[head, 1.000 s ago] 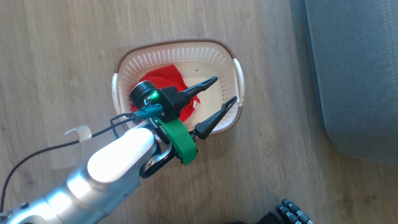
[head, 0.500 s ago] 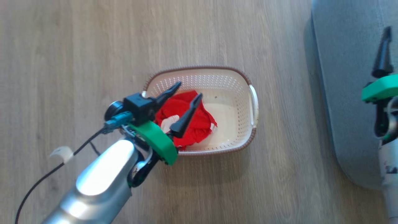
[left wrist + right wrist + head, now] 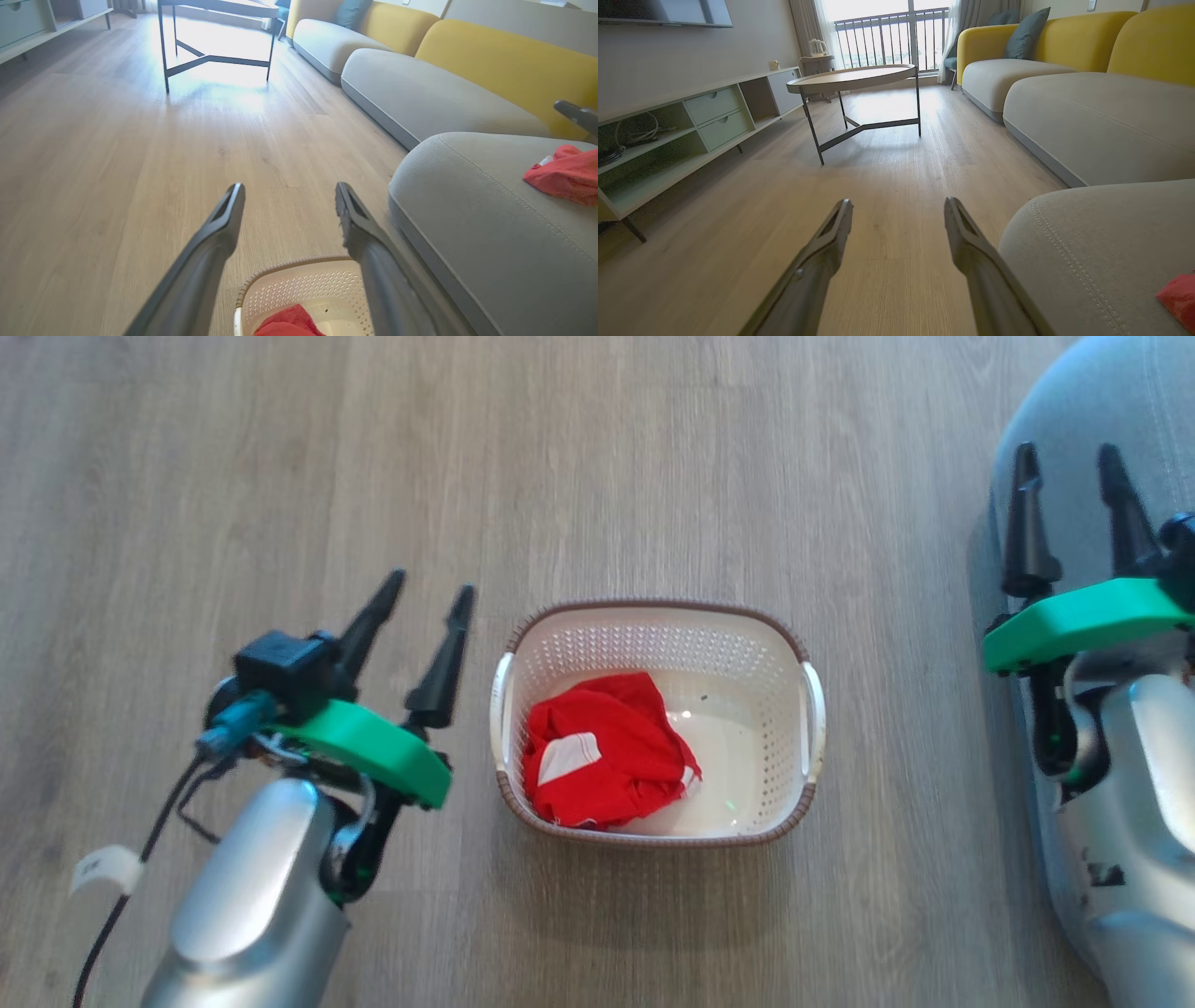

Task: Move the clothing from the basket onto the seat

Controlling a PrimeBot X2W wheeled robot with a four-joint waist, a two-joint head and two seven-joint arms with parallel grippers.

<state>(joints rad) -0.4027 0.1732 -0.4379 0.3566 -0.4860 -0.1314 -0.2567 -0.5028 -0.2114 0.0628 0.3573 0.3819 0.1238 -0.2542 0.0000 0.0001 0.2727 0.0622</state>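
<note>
The cream perforated basket [image 3: 653, 639] stands on the wood floor with red clothing [image 3: 607, 761] bunched in its left half, a white label patch showing. My left gripper [image 3: 430, 586] hangs open and empty just left of the basket, apart from it. In the left wrist view, the left gripper [image 3: 289, 186] spreads above the basket [image 3: 303, 289] and its clothing [image 3: 287, 324]. Over the rounded corner of the grey seat [image 3: 1148, 392], my right gripper [image 3: 1066, 453] is open and empty. Another red garment [image 3: 567, 172] lies on the seat [image 3: 467, 210], also seen as a garment [image 3: 1178, 294] at the right wrist view's edge.
A black cable with a white tag [image 3: 103, 868] trails from my left arm. Farther off stand a round coffee table [image 3: 854, 77] on dark legs, a low TV cabinet [image 3: 691, 121] along the wall, and further grey sofa cushions [image 3: 1087, 116] with yellow backs.
The head camera has shifted. My left gripper, which was over the clothing in the basket, now sits outside the basket's left side, still open and empty. My right gripper has come into view over the seat.
</note>
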